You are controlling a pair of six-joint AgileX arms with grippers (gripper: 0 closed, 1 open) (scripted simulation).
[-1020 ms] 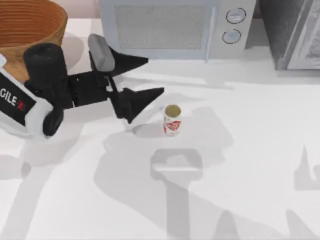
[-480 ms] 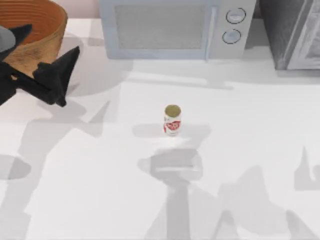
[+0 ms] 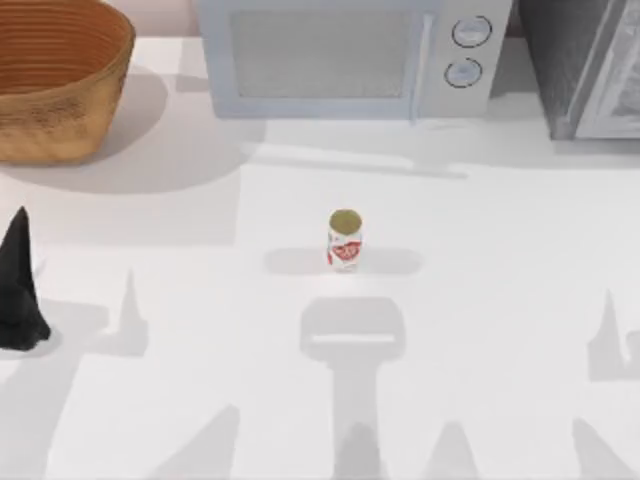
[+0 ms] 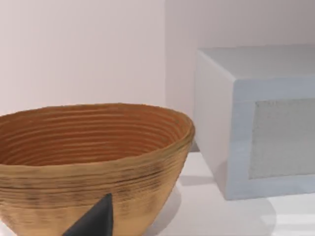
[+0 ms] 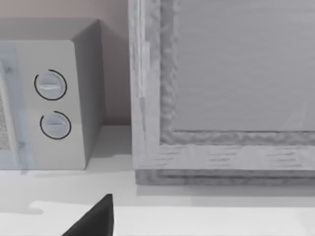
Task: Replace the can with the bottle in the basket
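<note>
The can point(image 3: 345, 239) stands upright mid-table, apart from everything. The basket point(image 3: 60, 85) sits at the far left corner, beside the microwave point(image 3: 350, 55). The left gripper point(image 3: 20, 285) hovers at the left edge; finger spread cannot be told.

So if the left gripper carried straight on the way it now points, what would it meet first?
Most likely the basket: the left wrist view looks straight at its outer wall, past a left fingertip. The gap between them is hard to judge.
</note>
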